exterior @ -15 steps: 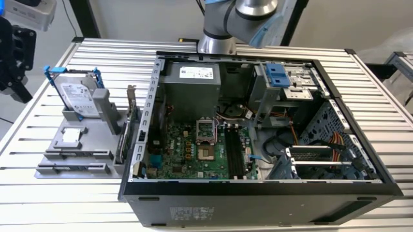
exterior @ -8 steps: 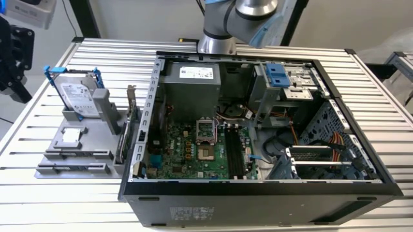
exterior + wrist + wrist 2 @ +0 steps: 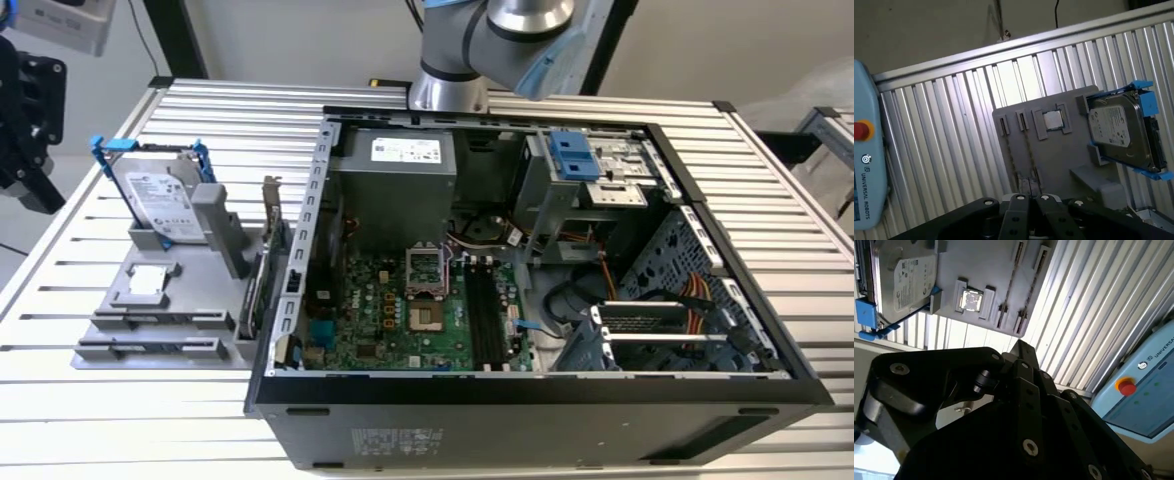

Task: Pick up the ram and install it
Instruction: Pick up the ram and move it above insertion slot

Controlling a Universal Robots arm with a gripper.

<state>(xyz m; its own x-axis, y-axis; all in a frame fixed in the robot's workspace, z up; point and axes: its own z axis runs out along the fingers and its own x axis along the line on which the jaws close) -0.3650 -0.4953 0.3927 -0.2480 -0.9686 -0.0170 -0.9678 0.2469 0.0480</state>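
Two thin dark ram strips stand on edge in slots of a grey holder, left of the open computer case in the exterior view. Both wrist views show the ram from a distance, side by side in the holder. My black gripper hangs well away from the strips with its fingers drawn together and nothing between them. The green motherboard in the case has long black memory slots.
A silver hard drive with blue rails leans in the holder beside a small square chip. The slatted metal table carries everything. A pale blue pendant with a red button lies near the table's edge. The arm's base stands behind the case.
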